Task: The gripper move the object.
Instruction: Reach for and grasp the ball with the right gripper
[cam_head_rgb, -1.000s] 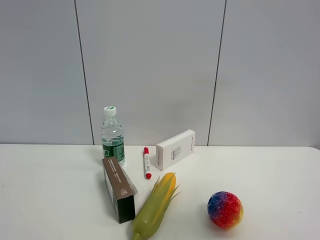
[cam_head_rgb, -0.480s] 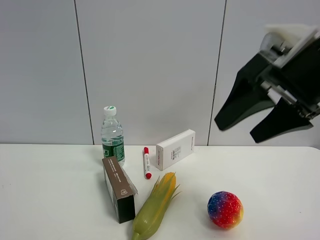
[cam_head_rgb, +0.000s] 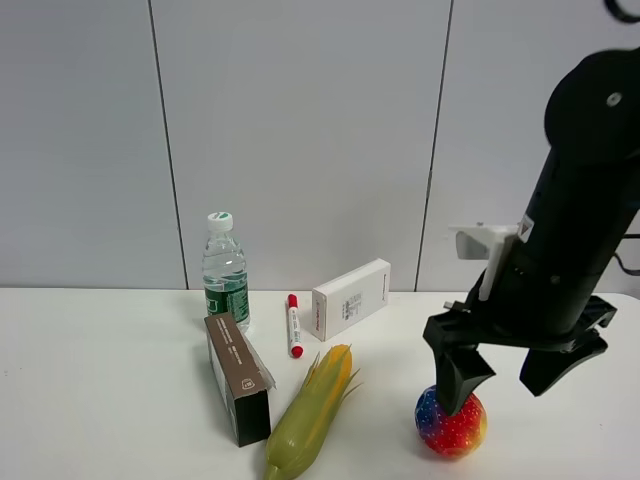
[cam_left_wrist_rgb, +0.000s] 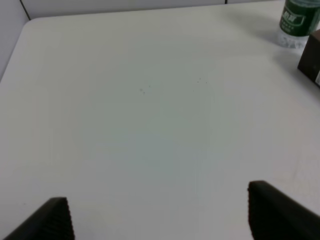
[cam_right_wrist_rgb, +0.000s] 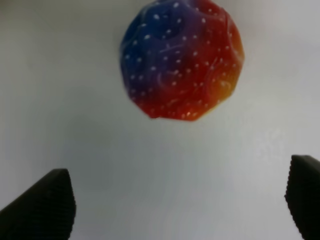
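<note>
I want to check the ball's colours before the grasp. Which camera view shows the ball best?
The right wrist view: the ball is close, whole and uncovered, blue-purple to red and yellow. In the exterior high view it is small, and a finger of the right gripper covers its top. The left wrist view does not show it.

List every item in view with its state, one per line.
Speckled rainbow ball: on table, ungripped.
Right black gripper: open, empty.
Left black gripper: open, empty.
Clear plastic water bottle: upright, capped.
Red-capped white marker: lying, capped.
Yellow-green corn cob: lying flat.
</note>
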